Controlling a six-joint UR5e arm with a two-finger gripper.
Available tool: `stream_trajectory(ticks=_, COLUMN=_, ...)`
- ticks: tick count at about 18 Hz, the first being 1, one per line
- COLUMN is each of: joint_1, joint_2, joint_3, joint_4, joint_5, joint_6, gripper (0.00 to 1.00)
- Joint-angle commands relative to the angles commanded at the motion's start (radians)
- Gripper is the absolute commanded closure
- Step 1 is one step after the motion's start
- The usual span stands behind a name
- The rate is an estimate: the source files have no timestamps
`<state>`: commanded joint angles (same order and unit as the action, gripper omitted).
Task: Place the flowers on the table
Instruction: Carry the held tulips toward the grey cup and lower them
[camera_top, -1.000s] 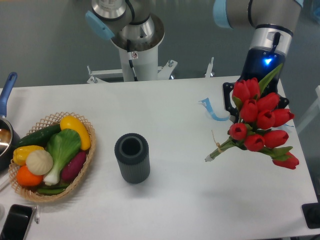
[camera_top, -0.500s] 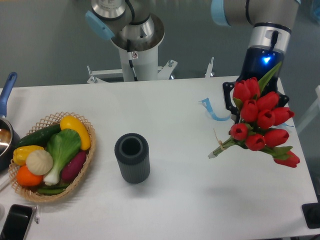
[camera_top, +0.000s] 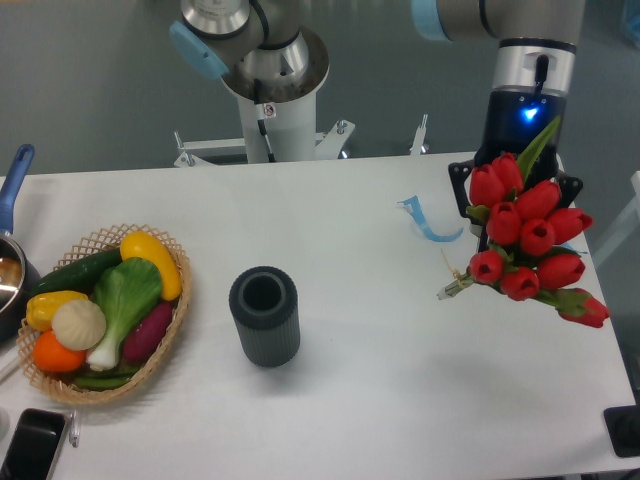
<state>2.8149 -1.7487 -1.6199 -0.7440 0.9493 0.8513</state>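
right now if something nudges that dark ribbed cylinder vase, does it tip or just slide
The dark ribbed cylindrical vase stands upright on the white table, open end up, and looks squat, so it would more likely slide than tip. If knocked over, its round body would probably roll. Its ribbed wall likely gives fair grip.

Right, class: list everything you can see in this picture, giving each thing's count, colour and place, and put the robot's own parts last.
flowers: one bunch, red tulips with green stems, held above the right side
table: one, white, fills the lower two thirds of the frame
vase: one, dark grey, ribbed, upright near centre
basket: one, tan wicker, left side
vegetables: several, yellow, green, purple, orange, white, in the basket
pan: one, blue handle, far left edge
phone: one, black, bottom left corner
ribbon: one, light blue, left of the flowers
gripper: one, black, behind the flowers, jaws hidden
arm: one, silver and blue, upper right
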Motion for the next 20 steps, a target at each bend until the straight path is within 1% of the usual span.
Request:
stream_trajectory(ticks=2, joint_1=-0.017, joint_2=0.0, joint_3=-0.012, joint_4=0.0, joint_5=0.075, joint_6=0.012, gripper=0.6)
stream_trajectory(ticks=5, joint_1=-0.072, joint_2=-0.005, joint_3=-0.043, joint_4=-0.002, joint_5=0.214, joint_6=0.095, gripper=0.6)
stream_trajectory(ticks=7, joint_1=-0.104, joint_2=-0.021, joint_3=-0.046, joint_4=-0.003, joint_5=0.284, joint_6=0.113, gripper=0.6)
stream_trajectory(ticks=10, joint_1=-0.153, joint_2=-0.073, joint_3=-0.043, joint_4=-0.003, joint_5=0.397, joint_6=0.136, gripper=0.6)
stream_trajectory(ticks=12, joint_1=-0.212, joint_2=-0.116, joint_3=-0.034, joint_4=-0.005, joint_5=0.524, joint_6=0.164, gripper=0.6)
stream_trajectory(ticks=15, joint_1=-0.287, joint_2=-0.199, joint_3=-0.005, joint_4=-0.015, joint_5=0.711, joint_6=0.201, gripper=0.6)
stream_trajectory(ticks=17, joint_1=-0.324, joint_2=-0.248, joint_3=0.021, joint_4=-0.047, joint_5=0.799, joint_6=0.207, gripper=0.6)
stream_trajectory(ticks=19, joint_1=-0.345, joint_2=-0.284, joint_3=0.028, joint_4=-0.086, joint_5=0.856, joint_6=0.215, gripper=0.6)
stream_trajectory(ticks=20, joint_1=-0.354, joint_2=-0.301, joint_3=0.026, joint_4=-0.089, joint_5=0.879, joint_6=0.216, gripper=0.6)
